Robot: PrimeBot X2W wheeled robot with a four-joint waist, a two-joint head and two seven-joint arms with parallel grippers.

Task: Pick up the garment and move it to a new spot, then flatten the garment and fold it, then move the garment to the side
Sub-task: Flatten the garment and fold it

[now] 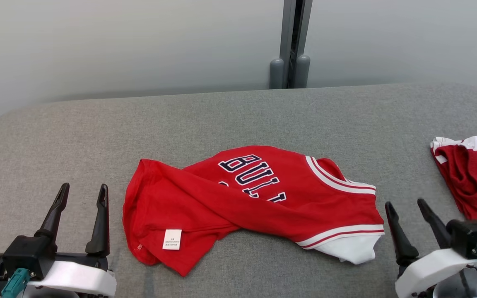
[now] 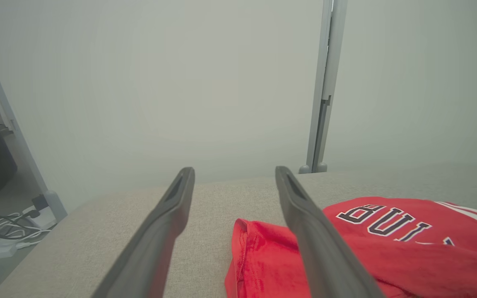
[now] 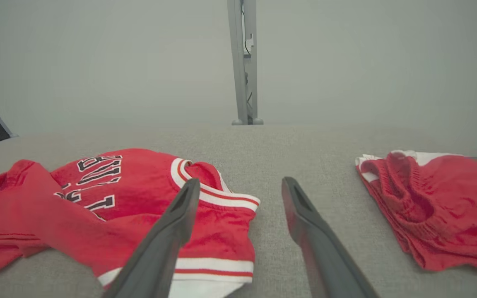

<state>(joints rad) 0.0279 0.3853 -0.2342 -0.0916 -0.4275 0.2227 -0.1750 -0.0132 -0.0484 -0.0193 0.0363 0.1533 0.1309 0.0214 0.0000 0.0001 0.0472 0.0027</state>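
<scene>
Near left: L gripper (image 1: 84, 187), fingers spread, holding nothing. Near right: R gripper (image 1: 405, 203), also spread & empty. Between them, mid-table, a crumpled red jersey (image 1: 255, 198) w/ white trim, navy lettering & a white tag (image 1: 172, 239) lies on the gray padded table (image 1: 222, 111). Further right, well apart, a 2nd red garment (image 1: 474, 178) sits bunched. Far: pale wall (image 1: 97, 41) w/ gray post (image 1: 290, 41).
</scene>
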